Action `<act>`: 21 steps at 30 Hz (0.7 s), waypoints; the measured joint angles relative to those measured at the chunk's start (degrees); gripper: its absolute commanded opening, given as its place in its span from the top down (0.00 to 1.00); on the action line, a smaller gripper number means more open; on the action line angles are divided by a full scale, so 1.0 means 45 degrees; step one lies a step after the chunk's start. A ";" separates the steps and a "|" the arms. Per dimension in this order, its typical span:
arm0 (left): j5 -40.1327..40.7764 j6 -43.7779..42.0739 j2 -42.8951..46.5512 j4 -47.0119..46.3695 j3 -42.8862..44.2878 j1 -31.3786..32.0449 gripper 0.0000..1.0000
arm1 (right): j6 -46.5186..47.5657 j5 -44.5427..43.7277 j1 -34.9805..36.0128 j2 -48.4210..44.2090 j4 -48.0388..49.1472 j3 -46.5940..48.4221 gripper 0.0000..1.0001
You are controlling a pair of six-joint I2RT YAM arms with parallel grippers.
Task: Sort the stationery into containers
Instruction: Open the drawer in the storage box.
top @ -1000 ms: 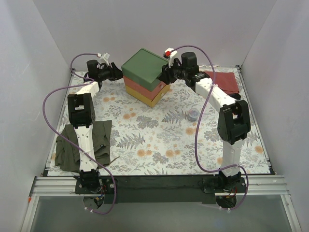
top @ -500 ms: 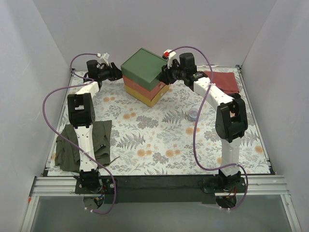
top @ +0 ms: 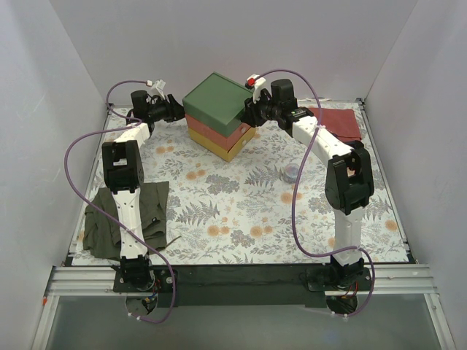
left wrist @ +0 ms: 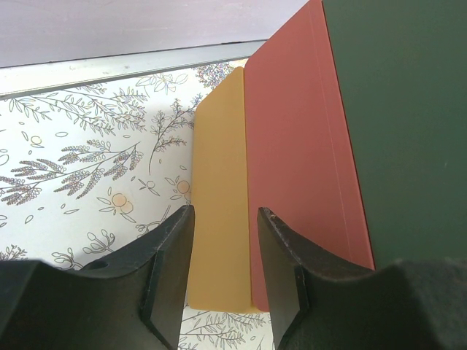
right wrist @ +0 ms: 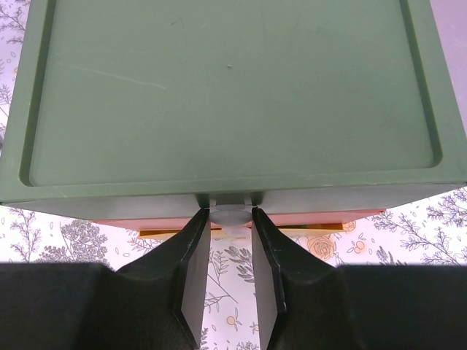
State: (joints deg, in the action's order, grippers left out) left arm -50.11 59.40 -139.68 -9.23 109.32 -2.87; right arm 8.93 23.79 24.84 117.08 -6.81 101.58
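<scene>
R jaws edged in, pinching pale knob (right wrist: 230, 214) of green drawer (right wrist: 233, 87).

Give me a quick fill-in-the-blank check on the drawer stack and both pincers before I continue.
The top drawer is ____. The right pincer grips that drawer's ____. The bottom drawer is ____. The left pincer is ____, holding nothing.
Missing: green; knob; yellow; open.

The green drawer (right wrist: 233, 87) is matt plastic, faintly scratched. The red drawer (left wrist: 292, 146) and yellow drawer (left wrist: 219, 197) look smooth, matt plastic. The pale knob (right wrist: 230, 214) is smooth plastic. The olive cloth (top: 98, 226) at the near-left corner of the bench (top: 241, 211) is soft, creased fabric.
</scene>
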 measured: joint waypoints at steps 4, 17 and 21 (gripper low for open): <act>0.0000 0.0000 0.0000 0.0000 0.0000 0.0000 0.60 | 0.0005 0.0000 0.0000 0.0000 -0.0005 0.0000 0.99; 0.0000 0.0010 0.0000 -0.0015 0.0000 0.0000 0.60 | 0.0442 -0.0219 0.0000 -0.1248 -0.0107 -0.1379 0.99; 0.0039 0.0024 0.0000 -0.0039 0.0000 -0.0005 0.60 | 0.0500 -0.0311 0.0000 -0.2137 -0.0325 -0.2176 0.99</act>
State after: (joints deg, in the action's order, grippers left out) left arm -49.93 59.51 -139.68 -9.41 109.32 -2.90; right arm 11.18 22.39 24.84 107.46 -8.27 91.79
